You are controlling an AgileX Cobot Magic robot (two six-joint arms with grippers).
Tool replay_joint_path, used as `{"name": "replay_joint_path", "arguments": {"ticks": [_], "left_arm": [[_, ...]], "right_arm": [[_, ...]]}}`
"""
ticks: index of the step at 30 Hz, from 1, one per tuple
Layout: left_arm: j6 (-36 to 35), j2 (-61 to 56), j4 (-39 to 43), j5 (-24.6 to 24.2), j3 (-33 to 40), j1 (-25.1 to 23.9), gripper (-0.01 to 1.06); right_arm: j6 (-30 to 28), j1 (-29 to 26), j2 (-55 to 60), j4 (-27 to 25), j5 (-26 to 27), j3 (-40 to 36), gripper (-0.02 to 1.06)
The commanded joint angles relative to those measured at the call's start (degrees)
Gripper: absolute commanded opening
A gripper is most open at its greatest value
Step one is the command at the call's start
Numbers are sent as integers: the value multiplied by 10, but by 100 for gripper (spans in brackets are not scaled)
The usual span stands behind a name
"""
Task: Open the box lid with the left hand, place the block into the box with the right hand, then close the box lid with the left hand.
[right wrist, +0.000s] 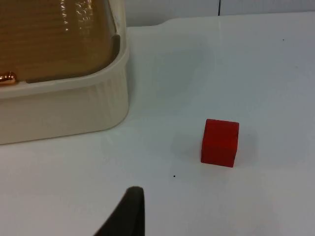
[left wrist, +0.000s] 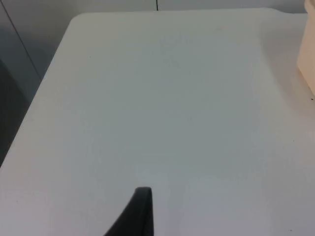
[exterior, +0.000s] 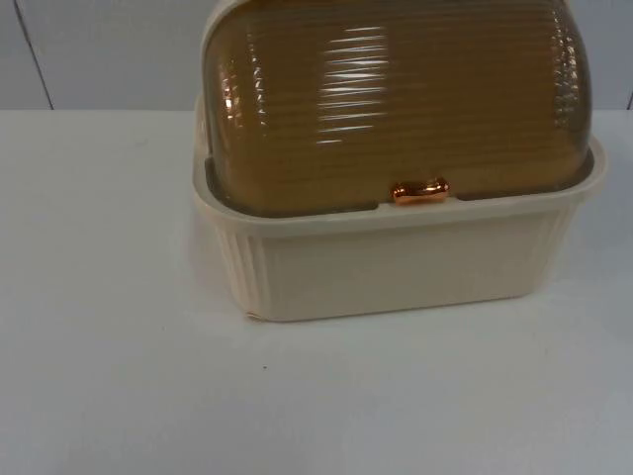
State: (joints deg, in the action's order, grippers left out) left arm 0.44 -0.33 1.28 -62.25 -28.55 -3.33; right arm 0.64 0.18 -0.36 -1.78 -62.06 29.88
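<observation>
the cream ribbed box [exterior: 396, 267] sits on the white table [exterior: 119, 376] with its amber ribbed dome lid [exterior: 396, 99] fully down, so the lid-opening step is not yet begun. the small copper handle [exterior: 420, 191] sits at the middle of the lid's front edge, just above the box rim, and that is the spot to go for. the left gripper [left wrist: 140, 211] hangs over bare table with a corner of the box off to one side, well apart from the handle; whether its jaws are wide or narrow i cannot tell, since just one fingertip shows. the right gripper [right wrist: 128, 211] waits above the table, and its spread is likewise not to be told. the red block [right wrist: 220, 142] lies on the table near the box's end wall, not touching it. to do this step well, the left gripper should probably come to the handle from the front, take it squarely, and swing the lid up and back along its curve without dragging the box.
</observation>
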Motion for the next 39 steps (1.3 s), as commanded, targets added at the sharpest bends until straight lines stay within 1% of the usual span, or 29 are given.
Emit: {"name": "replay_joint_path", "arguments": {"ticks": [1,3,5,6,7,8,9,11,12,13,15,16,17,18,19,21,22,23,24,26,27,30,32,33,36,39], "left_arm": [[-11,3,6,8,1,-1,105],[-16,3,6,11,-2,-1,105],[-21,3,6,32,-12,-1,105],[-37,3,11,55,-22,-1,105],[-37,3,11,55,-22,-1,105],[-47,3,17,68,-29,-1,105],[-48,18,22,77,-41,-1,105],[-48,55,42,92,-68,-1,105],[-48,55,42,92,-68,-1,105],[-48,77,49,107,-85,-1,105],[-56,122,55,137,-123,-1,105],[-57,150,55,153,-140,-1,105],[-57,150,55,153,-140,-1,105],[-57,179,55,169,-160,-1,105],[-57,209,55,185,-180,-1,105],[-57,280,58,211,-226,-1,105],[-57,280,58,211,-226,-1,105],[-57,295,58,216,-236,-1,105],[-57,332,58,232,-260,-1,105],[-57,383,58,253,-285,-1,105],[-57,383,58,253,-285,-1,105],[-57,440,52,258,-313,-1,105],[-57,467,47,258,-318,-1,105],[-57,467,47,258,-318,-1,105],[-57,507,36,250,-318,-1,105],[-54,525,34,246,-318,-1,105]], "right_arm": [[2,-2,4,5,6,-2,105],[2,-2,4,7,9,-1,105],[2,-2,4,18,21,7,105],[2,-2,4,40,33,17,105],[2,-2,4,40,33,17,105],[5,-2,8,58,40,24,105],[11,-2,21,73,54,33,105],[26,-2,56,95,106,51,105],[26,-2,56,95,106,51,105],[37,-2,75,104,135,60,105],[48,-2,115,106,180,79,105],[48,3,137,107,193,89,105],[48,3,137,107,193,89,105],[48,9,168,111,211,109,105],[48,12,179,111,216,116,105],[48,12,236,107,225,158,105],[48,12,236,107,225,158,105],[48,12,259,107,227,175,105],[51,12,282,107,232,192,105],[71,12,322,107,238,222,105],[71,12,322,107,238,222,105],[75,12,373,107,253,253,105],[75,12,408,112,256,266,105],[75,12,408,112,256,266,105],[75,12,456,131,254,268,105],[75,12,486,131,250,268,105]]}}
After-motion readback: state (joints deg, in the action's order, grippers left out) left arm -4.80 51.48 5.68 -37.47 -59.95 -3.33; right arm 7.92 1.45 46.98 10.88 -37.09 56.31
